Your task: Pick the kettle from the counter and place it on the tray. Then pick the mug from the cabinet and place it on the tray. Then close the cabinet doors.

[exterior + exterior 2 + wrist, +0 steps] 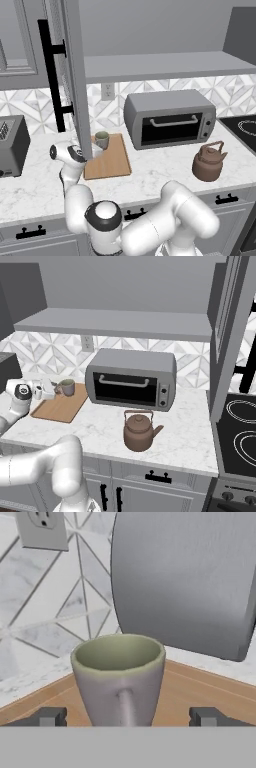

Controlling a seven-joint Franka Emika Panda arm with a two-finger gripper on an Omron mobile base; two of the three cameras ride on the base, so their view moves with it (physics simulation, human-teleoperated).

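A: So, how does the two-finger gripper (pixel 127 717) stand?

B: Its jaws are spread wide, one dark fingertip (pixel 49 716) on each side of the small beige-grey mug with the greenish rim (pixel 119 677), gripping nothing. The mug stands upright on the flat light-brown wooden tray (pixel 112 162), near its back edge.

A: Open room around it?

B: Bare board in front of the mug; the grey toaster oven (pixel 131 379) stands close on one side, and the open grey cabinet door with the black bar handle (pixel 75 75) hangs just over the tray's near corner.

A: Anything hidden?

B: That door covers the gripper in the left base view.

A: Counts?

B: One mug, one tray, one squat brown kettle (pixel 139 431), which sits on the white marble-look counter (pixel 185 431), well apart from the tray.
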